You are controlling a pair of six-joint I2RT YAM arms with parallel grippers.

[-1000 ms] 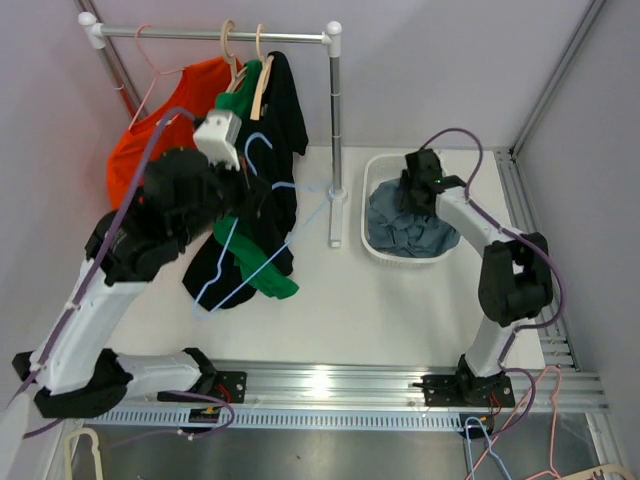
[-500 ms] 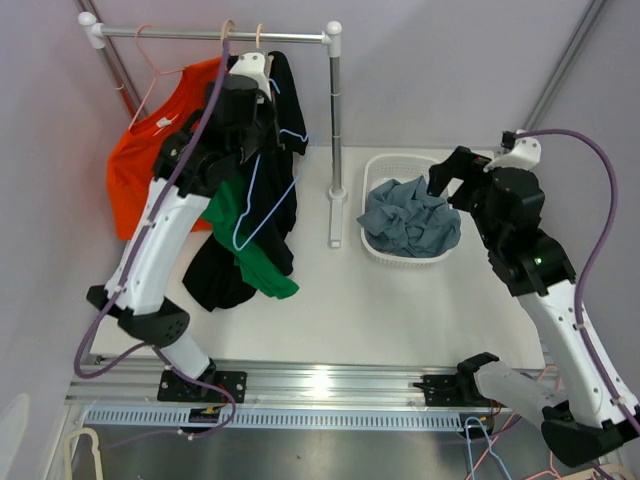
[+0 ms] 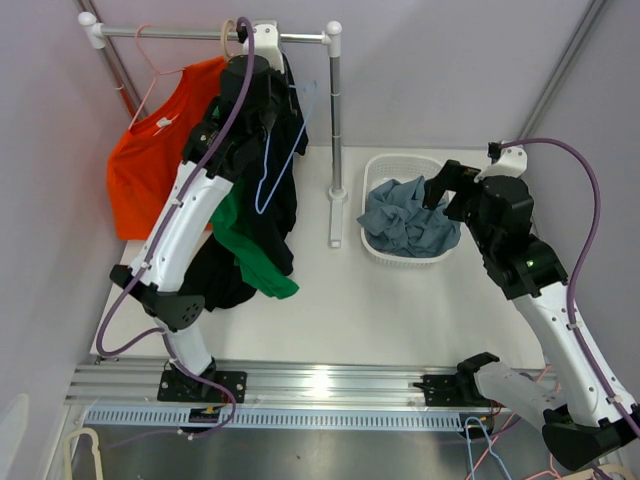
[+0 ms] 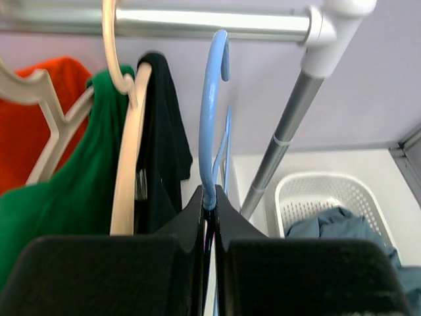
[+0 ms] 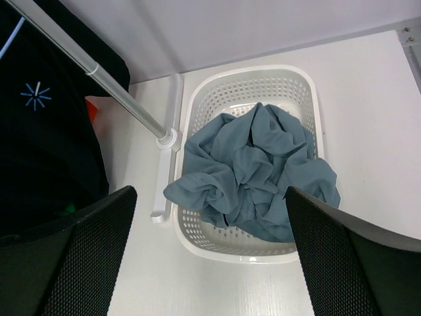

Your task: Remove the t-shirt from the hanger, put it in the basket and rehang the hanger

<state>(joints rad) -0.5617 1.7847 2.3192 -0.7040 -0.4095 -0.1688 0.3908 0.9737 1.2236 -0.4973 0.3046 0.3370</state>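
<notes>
My left gripper (image 3: 265, 112) is shut on the neck of a bare blue wire hanger (image 3: 268, 170), held high by the rail (image 3: 180, 34). In the left wrist view the jaws (image 4: 210, 205) pinch the hanger (image 4: 209, 125) and its hook reaches the rail (image 4: 197, 23), right of the black shirt (image 4: 161, 145). A blue-grey t-shirt (image 3: 410, 218) lies crumpled in the white basket (image 3: 372, 248). My right gripper (image 3: 447, 190) is open and empty above the basket's right side. In the right wrist view its fingers frame the t-shirt (image 5: 253, 171).
On the rail hang an orange shirt (image 3: 150, 150), a green shirt (image 3: 250, 250) and a black shirt (image 3: 288, 125), the last two on wooden hangers (image 4: 125, 178). The rack's right post (image 3: 335, 140) stands between the clothes and the basket (image 5: 217, 92).
My left arm has lifted the blue hanger from in front of the hanging clothes up to the rail. My right gripper has risen out of the basket and hovers open above it.
</notes>
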